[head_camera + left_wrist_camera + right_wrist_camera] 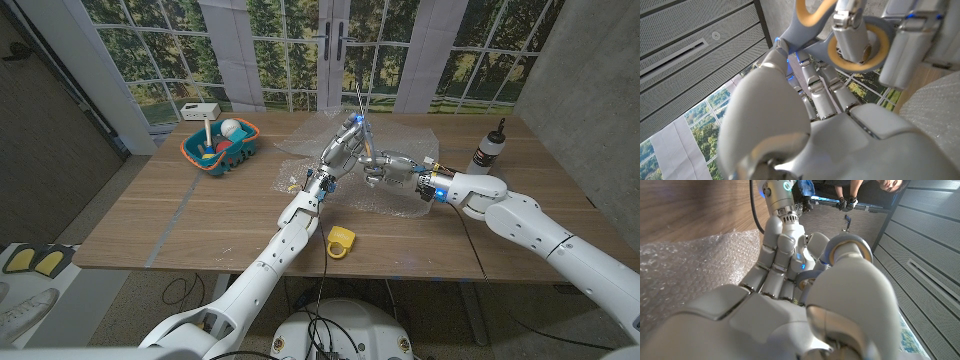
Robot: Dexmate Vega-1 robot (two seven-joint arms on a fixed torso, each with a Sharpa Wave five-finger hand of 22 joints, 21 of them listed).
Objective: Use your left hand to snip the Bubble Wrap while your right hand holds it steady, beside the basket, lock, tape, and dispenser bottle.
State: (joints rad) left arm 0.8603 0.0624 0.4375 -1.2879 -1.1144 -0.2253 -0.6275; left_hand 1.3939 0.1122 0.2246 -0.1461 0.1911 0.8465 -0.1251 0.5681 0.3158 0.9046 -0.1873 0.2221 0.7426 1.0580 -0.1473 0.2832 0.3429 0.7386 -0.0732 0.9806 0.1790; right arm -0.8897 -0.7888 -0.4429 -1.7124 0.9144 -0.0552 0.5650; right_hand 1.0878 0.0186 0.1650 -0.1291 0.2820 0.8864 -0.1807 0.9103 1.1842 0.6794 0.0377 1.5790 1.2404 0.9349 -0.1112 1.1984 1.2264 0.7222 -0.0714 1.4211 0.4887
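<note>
Head view, left to right. A basket (221, 145) with small items stands at the far left of the wooden table (150, 215), with a white box (199, 110) just behind it. A yellow lock (340, 242) lies near the front edge, beside the left forearm.

At centre, the left hand (342, 150) is raised above the table and clamped on a pair of scissors (358, 108), whose blades point upward. The left wrist view shows a finger of the right hand passed through one of the grey-and-yellow handle loops (860, 47).

The Bubble Wrap (385, 150) is spread across the far centre of the table, under and behind both hands. The right hand (392, 168) is raised over the sheet. It is at the scissors' handle, not on the film; the right wrist view shows the sheet (685, 275) below it.

A dispenser bottle (488, 150) stands at far right.

Handling (judged): the sheet is very light, soft and slippery on wood. It probably bunches under the blades unless it is held taut near the cut line, at an edge.

Surroundings: smooth, matte wood surface; printed window-and-trees backdrop behind; grey walls at both sides.
</note>
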